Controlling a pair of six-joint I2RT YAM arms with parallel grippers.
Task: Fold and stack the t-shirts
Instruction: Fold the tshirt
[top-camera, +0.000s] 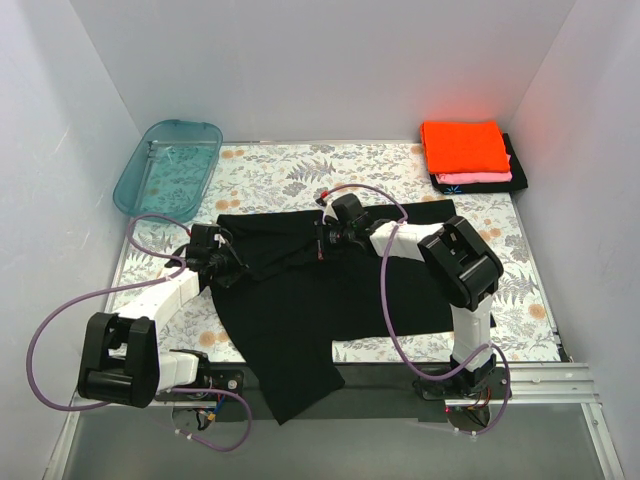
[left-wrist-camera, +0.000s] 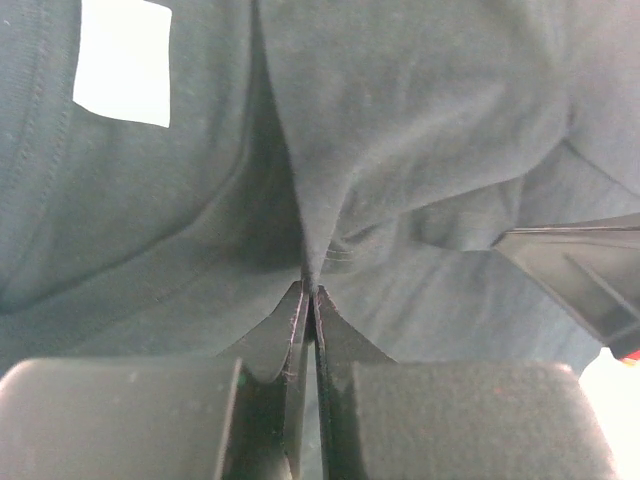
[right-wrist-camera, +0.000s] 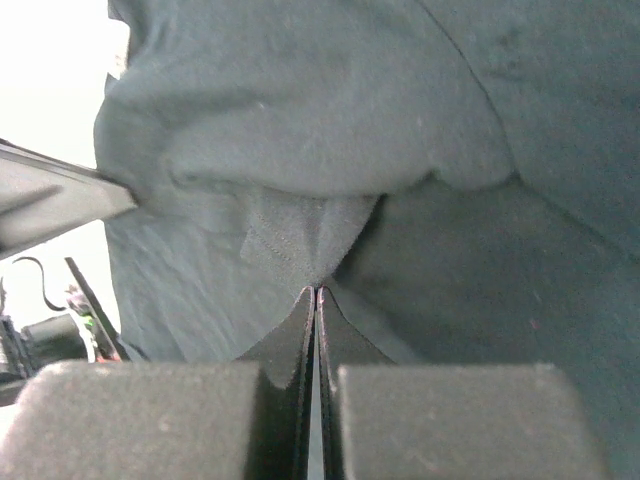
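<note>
A large plain black t-shirt (top-camera: 310, 300) lies spread on the table's middle, one sleeve hanging over the near edge. My left gripper (top-camera: 228, 262) is shut on a fold of this shirt at its left side; the wrist view shows the cloth (left-wrist-camera: 420, 150) pinched between the tips (left-wrist-camera: 312, 292). My right gripper (top-camera: 322, 240) is shut on the shirt's upper part, the cloth (right-wrist-camera: 300, 120) bunched at its tips (right-wrist-camera: 317, 292). At the back right a folded orange t-shirt (top-camera: 463, 146) tops a stack, over a pink one (top-camera: 478, 178) and a black one with a light-blue mark (top-camera: 455, 187).
A teal see-through tub (top-camera: 168, 166) stands at the back left corner. White walls close in the floral table (top-camera: 300, 170) on three sides. A white tag (left-wrist-camera: 122, 62) shows on the shirt in the left wrist view.
</note>
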